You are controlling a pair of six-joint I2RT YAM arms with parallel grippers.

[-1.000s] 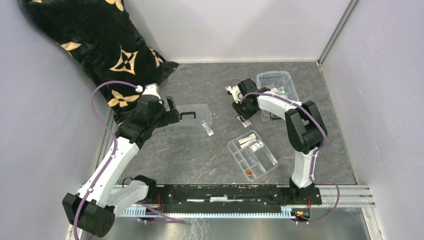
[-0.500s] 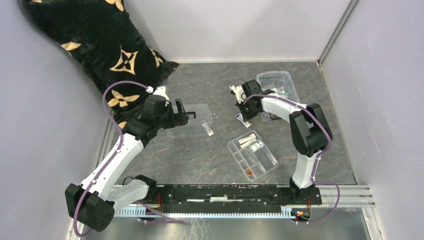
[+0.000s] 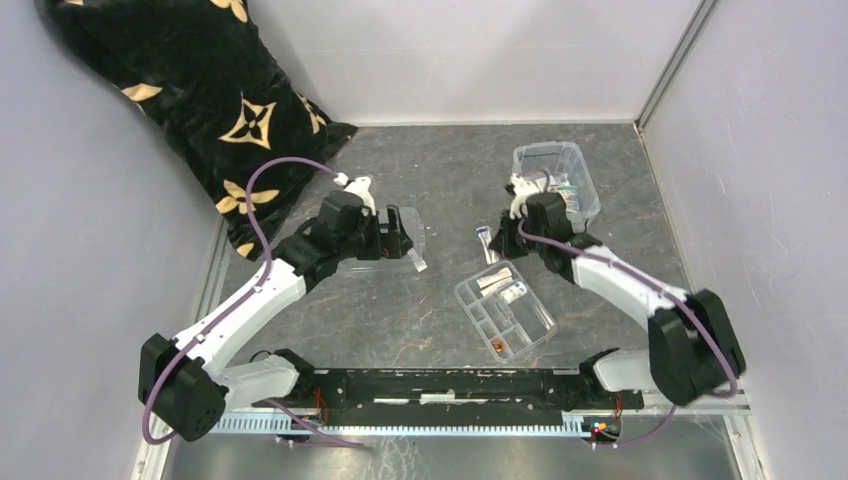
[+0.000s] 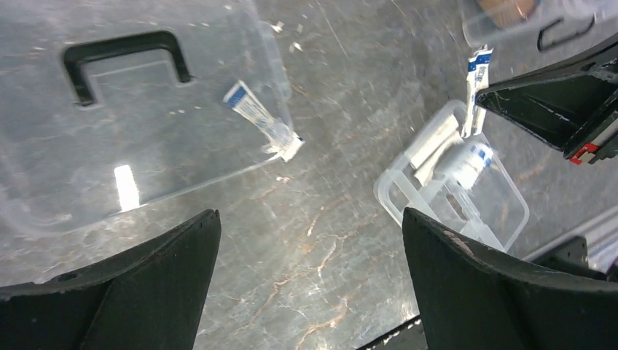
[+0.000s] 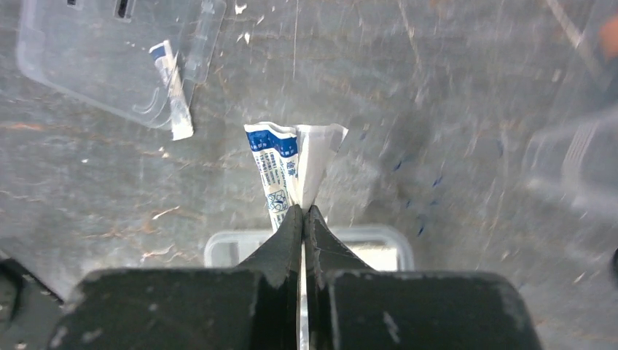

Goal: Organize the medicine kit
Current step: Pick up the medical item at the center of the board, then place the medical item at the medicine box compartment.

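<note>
From above, the medicine kit (image 3: 545, 150) is seen open at the far right of the table (image 3: 420, 320), with its flat clear lid (image 3: 412, 222) lying apart from it, left of centre. The left gripper (image 3: 397, 240) is held over that lid, its fingers spread wide. The right gripper (image 3: 500, 242) is placed between kit and lid, just far of a divided tray (image 3: 505, 310), and a small sachet (image 3: 484, 240) is seen at its tip. A second sachet (image 3: 416, 260) lies at the lid's near right edge. A black patterned cushion (image 3: 190, 90) is piled in the far left corner.

From the left wrist, the lid (image 4: 146, 146) with its black handle (image 4: 124, 55) is seen below widely parted fingers (image 4: 109, 292), nothing between them. The second sachet (image 4: 262, 131) overhangs the lid's edge.

From the right wrist, the fingers (image 5: 280, 248) are seen pressed together, pinching the blue-and-white sachet (image 5: 291, 168) around its middle. The kit (image 5: 576, 168) is blurred at the right.
</note>
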